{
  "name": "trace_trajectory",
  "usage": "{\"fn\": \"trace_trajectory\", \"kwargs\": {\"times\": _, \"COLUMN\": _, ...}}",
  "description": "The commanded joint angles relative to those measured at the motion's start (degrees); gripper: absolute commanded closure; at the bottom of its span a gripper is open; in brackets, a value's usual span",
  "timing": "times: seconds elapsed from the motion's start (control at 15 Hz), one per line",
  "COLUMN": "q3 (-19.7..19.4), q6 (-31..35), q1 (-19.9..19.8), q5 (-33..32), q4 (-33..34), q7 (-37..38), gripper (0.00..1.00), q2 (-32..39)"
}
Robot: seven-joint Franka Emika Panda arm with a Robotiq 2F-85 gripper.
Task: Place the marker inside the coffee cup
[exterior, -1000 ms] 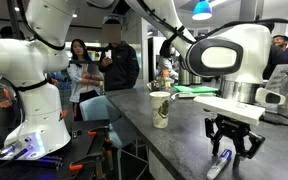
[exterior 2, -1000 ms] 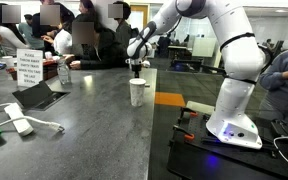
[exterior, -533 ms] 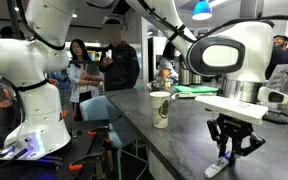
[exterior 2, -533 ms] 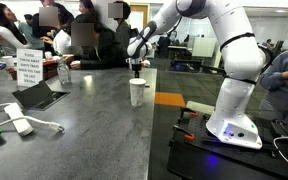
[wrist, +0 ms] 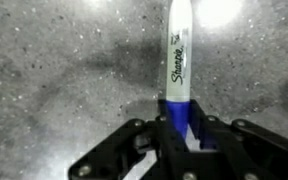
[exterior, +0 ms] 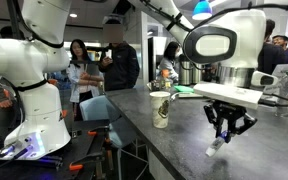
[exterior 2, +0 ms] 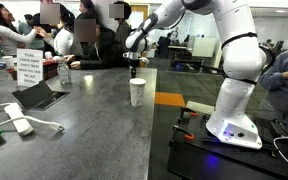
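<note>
The bench carries the coffee cup, which stands upright with its mouth open. I have the Panda arm holding the gripper off to one side of the coffee cup, apart from it and clear of the bench top. In the wrist view the gripper is clamped on the blue cap end of the marker.

Step in hand, as I judge it: carry the marker over the coffee cup and release it.
1. Lift until the marker's free tip is above the rim.
2. Centre the tip over the mouth, checking both exterior views. One exterior view alone shows the gripper over the coffee cup, and that is misleading.
3. Lower the tip inside, then let go.

Marker attitude: the long axis hangs well off vertical and leans clearly. The white barrel points down at the bench, and the cap end is uppermost in the jaws.
</note>
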Motion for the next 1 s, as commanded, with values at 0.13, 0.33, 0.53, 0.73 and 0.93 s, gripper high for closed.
{"fn": "trace_trajectory", "kwargs": {"times": 0.13, "q3": 3.1, "q6": 2.3, "q1": -2.9, "q5": 13.2, "q4": -5.8, "q7": -13.0, "gripper": 0.94, "q2": -9.1}}
{"fn": "trace_trajectory", "kwargs": {"times": 0.33, "q3": 2.8, "q6": 1.5, "q1": -2.2, "q5": 23.0, "q4": -7.9, "q7": -20.6, "gripper": 0.94, "q2": -13.3}}
{"fn": "trace_trajectory", "kwargs": {"times": 0.53, "q3": 1.8, "q6": 0.9, "q1": -0.1, "q5": 30.3, "q4": -10.8, "q7": -26.4, "gripper": 0.94, "q2": -16.9}}
{"fn": "trace_trajectory", "kwargs": {"times": 0.73, "q3": 0.7, "q6": 2.6, "q1": 2.9, "q5": 34.0, "q4": -14.3, "q7": -30.0, "gripper": 0.94, "q2": -20.0}}
{"fn": "trace_trajectory", "kwargs": {"times": 0.93, "q3": -0.2, "q6": 3.2, "q1": 5.6, "q5": 35.5, "q4": -16.5, "q7": -32.1, "gripper": 0.94, "q2": -22.5}}
